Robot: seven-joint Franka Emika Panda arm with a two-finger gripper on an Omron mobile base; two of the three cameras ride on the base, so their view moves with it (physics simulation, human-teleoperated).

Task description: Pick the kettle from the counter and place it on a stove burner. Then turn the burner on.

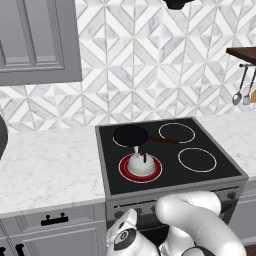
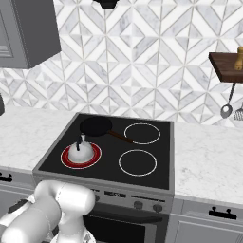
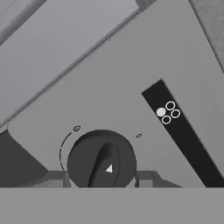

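Note:
The small silvery kettle (image 1: 140,163) (image 2: 79,152) stands upright on the front-left stove burner (image 1: 156,170) (image 2: 96,156), whose rings glow red around it. In the hand view my gripper (image 3: 101,177) is down at the stove's front panel. Its two fingertips (image 3: 57,177) press on either side of a round dark knob (image 3: 101,159) with a white pointer mark. A black strip (image 3: 183,127) beside the knob carries a burner diagram with one filled dot. The white marble counter (image 1: 50,165) (image 2: 209,161) runs on both sides of the stove.
A flat black pan (image 1: 131,135) (image 2: 96,126) sits on the back-left burner, its handle pointing right. Two plain white ring burners (image 1: 197,159) (image 2: 137,162) lie on the right half of the glass. Utensils (image 1: 238,97) (image 2: 227,110) hang under a wooden shelf at right.

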